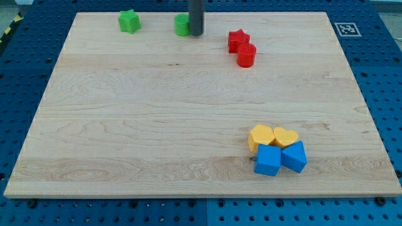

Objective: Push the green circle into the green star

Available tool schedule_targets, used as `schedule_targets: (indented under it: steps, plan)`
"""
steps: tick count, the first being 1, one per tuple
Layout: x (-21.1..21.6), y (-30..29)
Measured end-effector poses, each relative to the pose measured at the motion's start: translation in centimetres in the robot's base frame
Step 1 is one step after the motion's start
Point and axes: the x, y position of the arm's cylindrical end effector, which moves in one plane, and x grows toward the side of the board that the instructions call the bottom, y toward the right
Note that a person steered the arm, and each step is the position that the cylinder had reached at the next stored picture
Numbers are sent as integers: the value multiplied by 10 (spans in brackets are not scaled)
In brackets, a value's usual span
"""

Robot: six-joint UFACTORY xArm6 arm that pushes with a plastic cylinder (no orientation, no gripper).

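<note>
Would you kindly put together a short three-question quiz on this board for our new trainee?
1. True or false: my tip stands at the view's right side of the green circle.
2. Which block lies nearest the green star? A) red star B) green circle C) a blue block
3. Fill in: the two yellow blocks sit directly above two ____ blocks, near the view's bottom right.

Key:
1. True; the rod stands close against the circle's right side.
2. B; the red star and red cylinder lie further right.
3. Blue; the blue blocks adjoin the yellow ones in one cluster.
</note>
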Motion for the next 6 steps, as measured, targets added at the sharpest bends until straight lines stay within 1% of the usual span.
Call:
schedule_targets:
  steps: [1,2,3,4,6]
  plan:
    - [-19,-36]
    - [-26,-13]
    - [-38,41]
    - [-59,32]
    - [-28,-63]
